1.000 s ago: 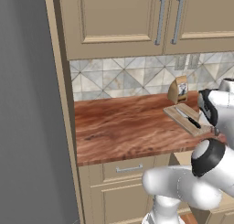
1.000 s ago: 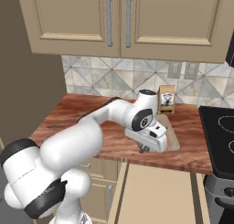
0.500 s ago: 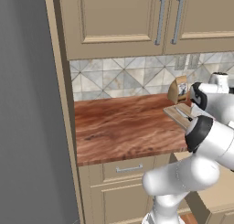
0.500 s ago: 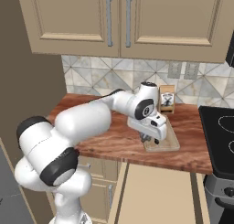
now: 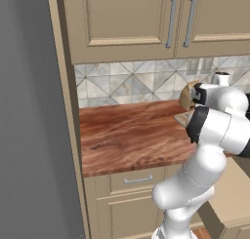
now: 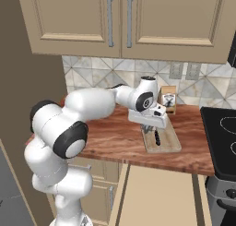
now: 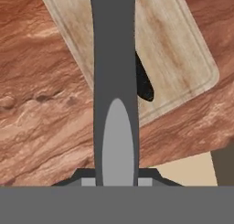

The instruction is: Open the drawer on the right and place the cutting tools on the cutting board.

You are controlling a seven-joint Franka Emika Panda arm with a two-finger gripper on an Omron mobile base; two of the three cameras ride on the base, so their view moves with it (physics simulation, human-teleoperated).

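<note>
Your hand (image 7: 114,141) grips a knife (image 7: 114,81) above the cutting board (image 7: 183,58), whose length runs toward eleven o'clock.

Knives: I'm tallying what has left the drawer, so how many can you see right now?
2: one knife lies on the cutting board; a second knife is clamped in the claw above the board. Others may be hidden behind the arm.
</note>
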